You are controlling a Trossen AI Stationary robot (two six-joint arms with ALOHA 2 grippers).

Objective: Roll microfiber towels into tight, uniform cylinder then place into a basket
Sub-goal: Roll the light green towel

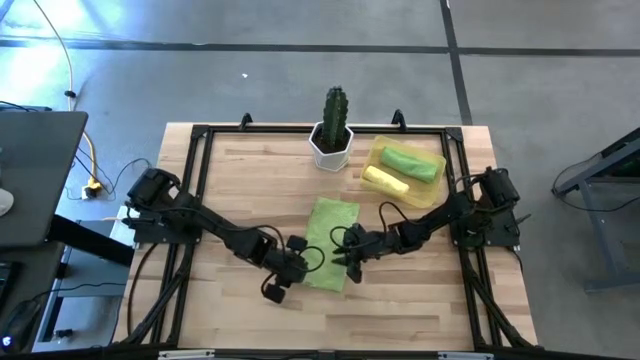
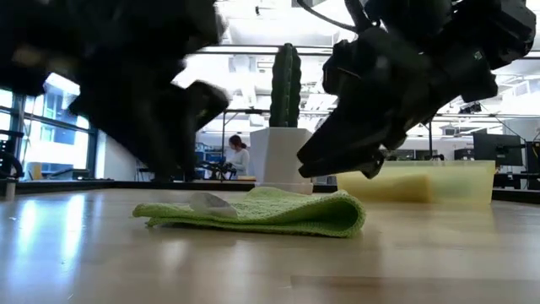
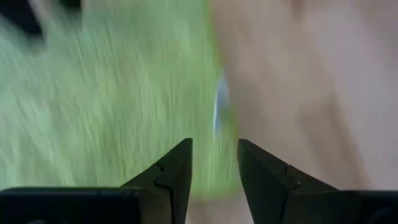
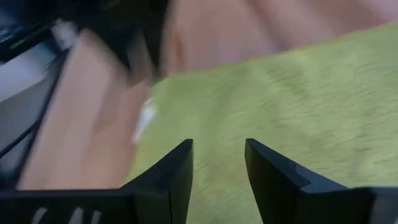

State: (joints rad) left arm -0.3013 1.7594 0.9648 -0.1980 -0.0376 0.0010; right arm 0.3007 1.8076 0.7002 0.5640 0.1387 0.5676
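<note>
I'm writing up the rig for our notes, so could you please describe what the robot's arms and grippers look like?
Both arms are black, slim and multi-jointed, each mounted on a bulky black base at a table side, with thin black cables looping beside them. The left gripper and right gripper each end in two dark, matte, wedge-shaped fingers tapering to points, with stepped inner edges. Small white markings are visible on the right gripper.

A wooden table [image 1: 250,180] carries a flat green towel [image 1: 330,240], a potted cactus [image 1: 333,130], and a yellow basket [image 1: 432,190].

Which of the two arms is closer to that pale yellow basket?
Right. The right gripper sits toward the basket's side of the flat green towel; the left gripper is farther off.
</note>
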